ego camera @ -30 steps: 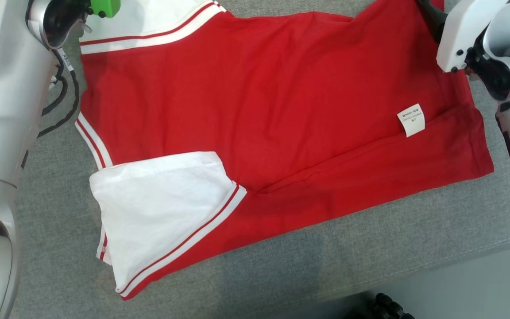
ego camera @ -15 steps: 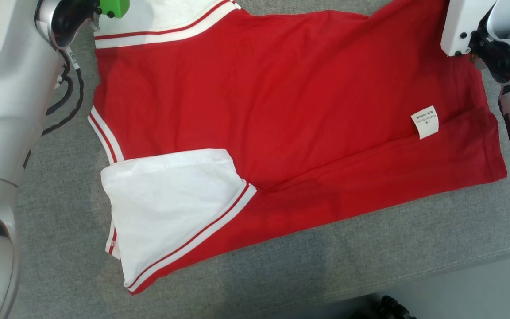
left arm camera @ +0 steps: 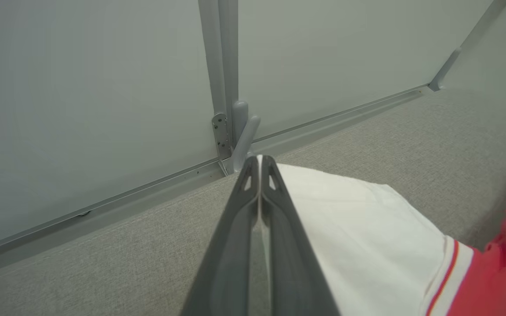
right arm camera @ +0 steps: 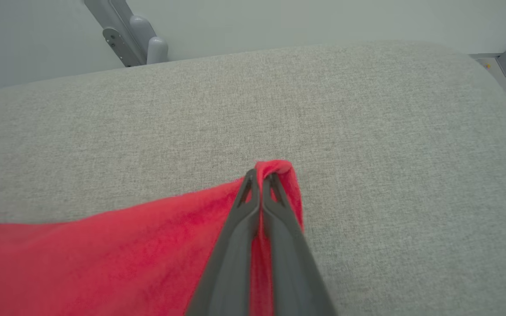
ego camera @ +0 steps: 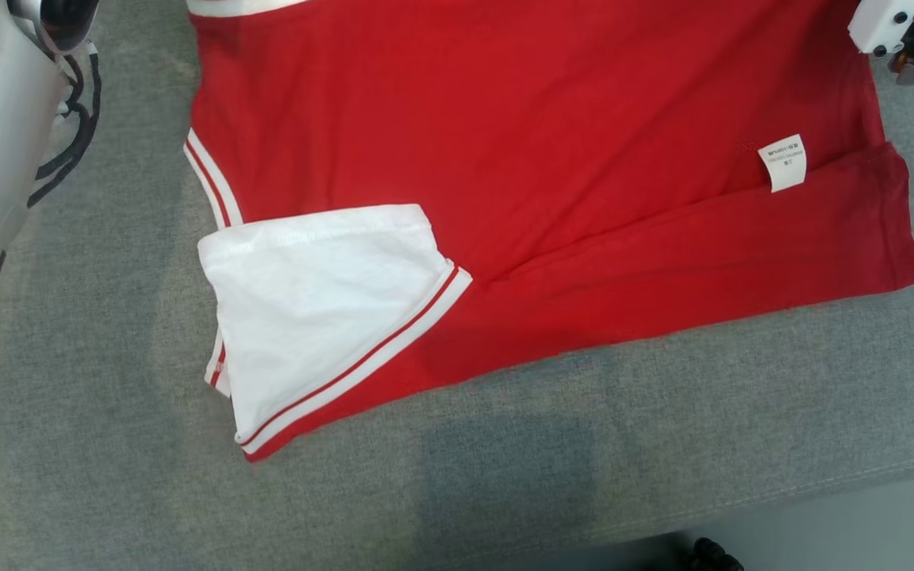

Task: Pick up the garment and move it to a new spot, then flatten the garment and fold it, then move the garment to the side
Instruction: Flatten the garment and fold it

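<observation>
well, both pincers are closed on the far edge of the garment, which lies spread on the grey padded table. the right pincer is shut tight on a red corner. a small lump of cloth bunches just past its tips, and the red body trails back and to its left. the left pincer is shut too, with its tips at the very edge of the far white sleeve, which runs off to its right. it looks nipped there, though the bite is thin.

to my eye this is the start of a fold, carrying the far edge over toward the near one. i'd lift both pincers together, level and not high, so the cloth between them is taut and doesn't sag or twist. with the left bite so shallow, a jerk could slip it. lay the edge down square, then let go.

close beyond the left pincer's tips stand a rail post and the wall panel, so the pull should go back, away from them. well behind both pincers the near sleeve lies already turned in. a care label shows behind the right one. neither looks to block the way.
</observation>
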